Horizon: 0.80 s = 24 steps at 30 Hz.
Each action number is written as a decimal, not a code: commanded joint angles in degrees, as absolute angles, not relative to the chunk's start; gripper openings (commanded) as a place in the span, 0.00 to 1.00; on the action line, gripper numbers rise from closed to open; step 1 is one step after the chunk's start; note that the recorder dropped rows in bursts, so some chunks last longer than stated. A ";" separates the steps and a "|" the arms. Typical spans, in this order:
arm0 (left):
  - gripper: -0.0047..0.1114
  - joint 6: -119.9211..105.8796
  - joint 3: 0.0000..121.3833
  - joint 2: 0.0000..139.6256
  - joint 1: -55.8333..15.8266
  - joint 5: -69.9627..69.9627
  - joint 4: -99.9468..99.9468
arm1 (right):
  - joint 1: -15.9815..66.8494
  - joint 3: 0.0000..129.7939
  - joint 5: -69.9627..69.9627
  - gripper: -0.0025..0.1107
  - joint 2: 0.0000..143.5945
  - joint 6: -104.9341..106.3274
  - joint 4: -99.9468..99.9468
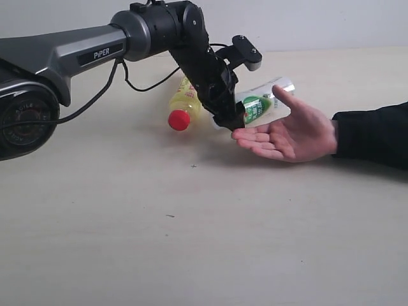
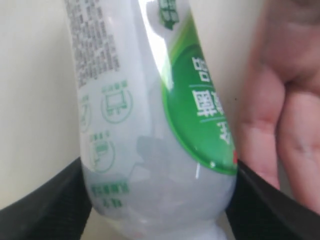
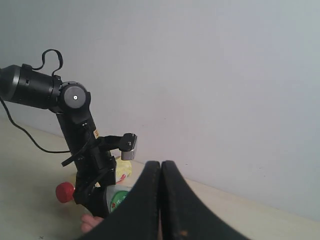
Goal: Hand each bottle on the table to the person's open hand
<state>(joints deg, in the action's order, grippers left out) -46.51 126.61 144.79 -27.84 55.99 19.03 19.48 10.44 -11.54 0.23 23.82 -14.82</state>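
Observation:
My left gripper point(image 1: 237, 118) is shut on a small clear bottle with a green label point(image 1: 262, 105), gripping it near its neck end. In the left wrist view the two black fingers press both sides of the bottle point(image 2: 150, 125). The bottle lies tilted just behind the person's open hand point(image 1: 290, 132), with the thumb in front of its near side. A yellow bottle with a red cap point(image 1: 185, 105) lies on the table point(image 1: 191, 223) just behind the gripper. My right gripper point(image 3: 161, 166) is shut and empty, held off to the side and out of the exterior view.
The person's dark sleeve point(image 1: 376, 134) reaches in from the right edge. The left arm's grey link point(image 1: 64, 54) and black cable point(image 1: 137, 83) cross the back left. A pale wall point(image 3: 225, 75) stands behind the table.

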 commanded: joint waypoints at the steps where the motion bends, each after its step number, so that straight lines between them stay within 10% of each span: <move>1: 0.04 -46.19 126.58 142.87 -28.03 56.18 19.72 | 19.31 10.31 -11.08 0.02 0.00 23.79 -14.87; 24: 0.04 -20.31 126.58 135.31 -28.03 57.94 14.03 | 19.31 10.31 -11.08 0.02 0.00 23.79 -14.87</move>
<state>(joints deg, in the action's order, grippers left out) -23.27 126.61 136.96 -27.96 56.30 14.41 19.48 10.44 -11.54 0.23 23.82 -14.82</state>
